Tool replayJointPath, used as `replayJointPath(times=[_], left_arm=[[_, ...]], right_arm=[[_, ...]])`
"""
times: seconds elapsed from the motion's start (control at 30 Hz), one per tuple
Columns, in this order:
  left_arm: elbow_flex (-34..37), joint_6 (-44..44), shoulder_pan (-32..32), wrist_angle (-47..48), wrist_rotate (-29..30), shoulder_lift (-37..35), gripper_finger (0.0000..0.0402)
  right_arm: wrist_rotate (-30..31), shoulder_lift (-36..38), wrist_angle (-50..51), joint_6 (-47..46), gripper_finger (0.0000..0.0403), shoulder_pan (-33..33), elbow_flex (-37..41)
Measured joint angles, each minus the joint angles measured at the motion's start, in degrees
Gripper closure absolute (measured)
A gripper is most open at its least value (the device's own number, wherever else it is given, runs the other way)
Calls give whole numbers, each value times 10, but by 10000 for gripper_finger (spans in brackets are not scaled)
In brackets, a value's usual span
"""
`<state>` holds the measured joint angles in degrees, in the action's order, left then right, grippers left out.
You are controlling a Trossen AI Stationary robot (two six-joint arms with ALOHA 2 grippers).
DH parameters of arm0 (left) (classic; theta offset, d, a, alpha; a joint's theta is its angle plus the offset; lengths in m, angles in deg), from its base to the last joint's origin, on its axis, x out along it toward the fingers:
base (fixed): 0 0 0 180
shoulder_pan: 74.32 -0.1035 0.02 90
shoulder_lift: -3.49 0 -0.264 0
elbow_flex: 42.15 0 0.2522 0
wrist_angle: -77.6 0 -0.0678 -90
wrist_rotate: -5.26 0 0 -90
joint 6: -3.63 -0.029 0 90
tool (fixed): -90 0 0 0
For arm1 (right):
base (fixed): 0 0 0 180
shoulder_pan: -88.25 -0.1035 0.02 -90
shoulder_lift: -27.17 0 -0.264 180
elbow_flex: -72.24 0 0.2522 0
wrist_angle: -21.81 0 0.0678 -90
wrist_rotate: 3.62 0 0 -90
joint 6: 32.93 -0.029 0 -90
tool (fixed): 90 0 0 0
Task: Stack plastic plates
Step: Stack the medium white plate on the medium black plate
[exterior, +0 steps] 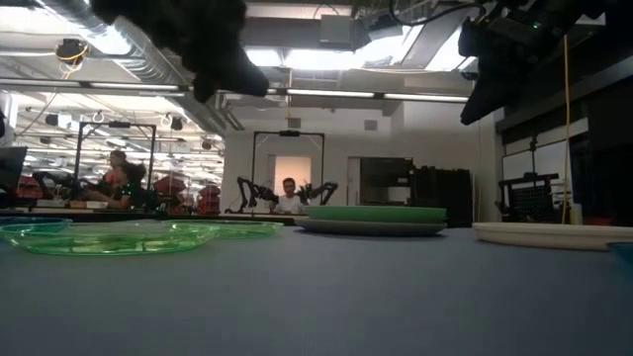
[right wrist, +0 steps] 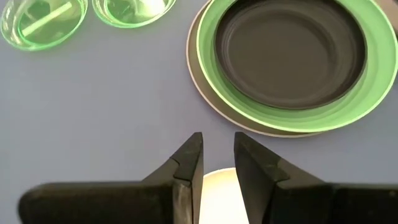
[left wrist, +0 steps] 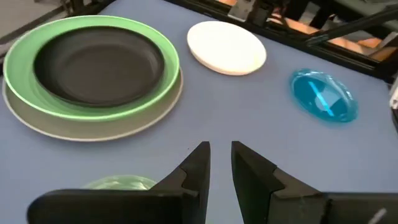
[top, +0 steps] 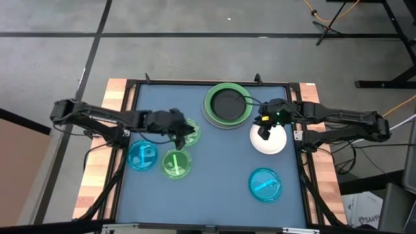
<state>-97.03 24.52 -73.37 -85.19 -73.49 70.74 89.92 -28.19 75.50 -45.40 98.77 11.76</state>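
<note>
1. A stack of three plastic plates sits near the far edge of the tabletop (top: pixel 214 195), about midway along it: the grey plate (left wrist: pixel 37 121) at the bottom, the light green plate (top: pixel 227 90) on it, and the black plate (top: pixel 228 104) nested on top.
2. The white plate (top: pixel 273 144) lies alone just toward the right edge from that stack, apart from it.
3. The right gripper (top: pixel 264 133) hangs above the white plate's inner rim, clear of it; its fingers stand close together with only a narrow gap, holding nothing.
4. One translucent blue plate (top: pixel 264 184) rests near the front right part of the tabletop, well apart from the others.
5. The other translucent blue plate (top: pixel 142 156) lies near the left edge.
6. A translucent green plate (top: pixel 176 164) sits just beside that blue one, toward the middle.
7. The second translucent green plate (top: pixel 192 132) lies just behind it, partly hidden under the left arm.
8. The left gripper (top: pixel 184 138) hovers over this second green plate, above the surface; its fingers are nearly together, a thin slit between them, and empty.
9. In the low view, a person (exterior: pixel 287 198) sits in the room beyond the tabletop, and another person (exterior: pixel 117 173) is farther off to one side.
</note>
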Motion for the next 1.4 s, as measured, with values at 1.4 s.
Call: replayJointPath(times=[1.4], left_arm=[[71,0,56,-70,33,-20,343]], right_arm=[[-171,-233,52,460,323,270,0]])
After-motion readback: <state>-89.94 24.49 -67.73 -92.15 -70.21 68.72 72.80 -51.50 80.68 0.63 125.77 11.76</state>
